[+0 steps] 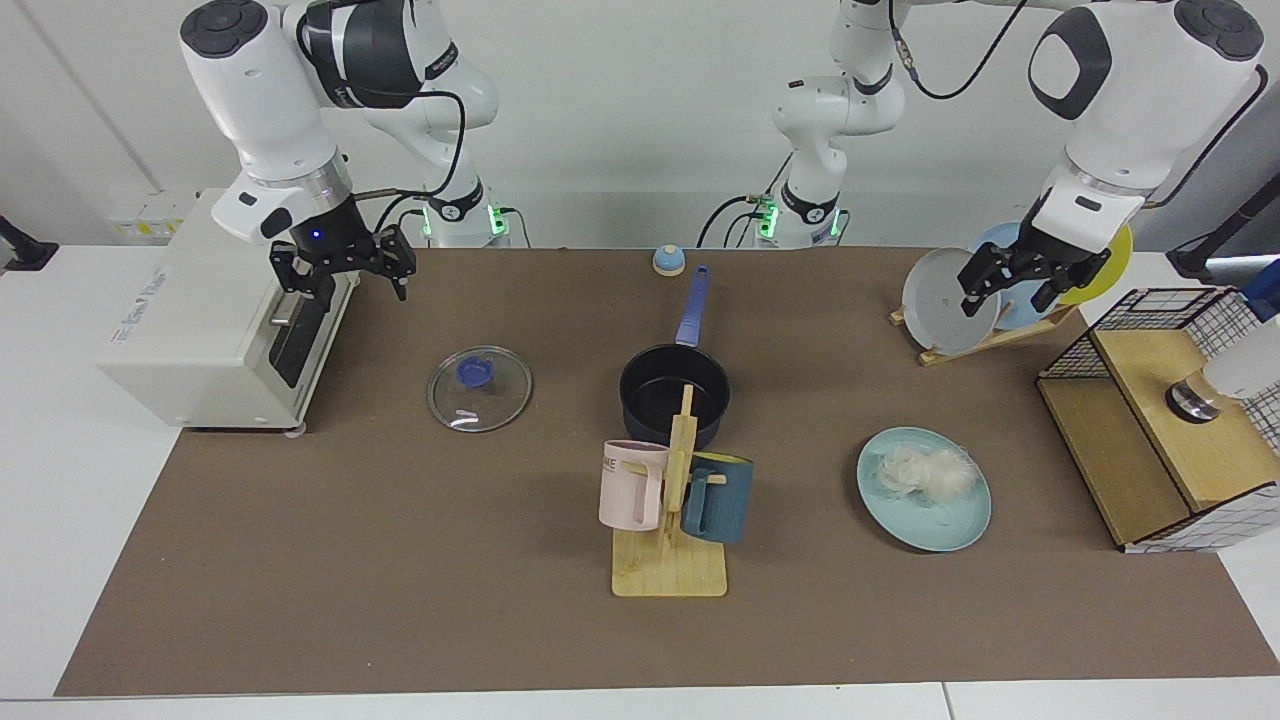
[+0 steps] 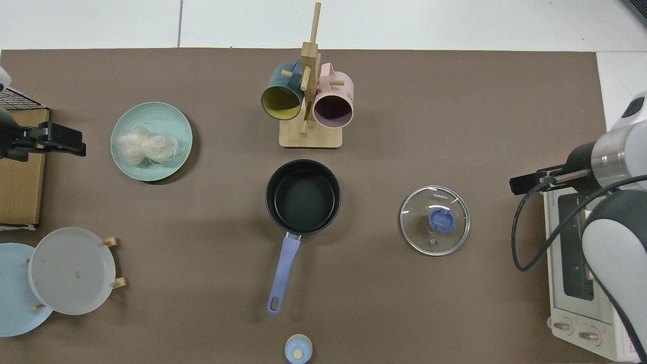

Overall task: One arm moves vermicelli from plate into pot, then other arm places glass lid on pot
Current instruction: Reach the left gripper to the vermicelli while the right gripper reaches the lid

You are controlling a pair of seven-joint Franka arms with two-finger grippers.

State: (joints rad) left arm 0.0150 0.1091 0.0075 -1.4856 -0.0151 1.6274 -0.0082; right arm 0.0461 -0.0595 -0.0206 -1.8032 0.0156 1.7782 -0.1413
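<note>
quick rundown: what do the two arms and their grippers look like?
Both arms: glossy white shells, dark grey joint caps, silver wrist ring, black cables looped outside, green lights at the bases. Right gripper is black with a small blue light above it. Left gripper is black too.

mug rack (image 1: pixel 683 470) hides pot (image 1: pixel 660 392) front rim; toaster oven (image 2: pixel 581 263) cut off at edge.

White bench (image 1: pixel 60 480) under a brown mat (image 1: pixel 400 600). On the mat: black pot (image 1: pixel 674 394) mid-mat, empty, blue handle toward the arm bases. Beside the pot, toward the camera in the facing view, a wooden mug stand (image 1: pixel 670 560). Apart from the pot, glass lid (image 1: pixel 479 388) on one side, teal plate (image 1: pixel 924 488) on the other. Beyond the handle, a small bell (image 1: pixel 668 260).
</note>
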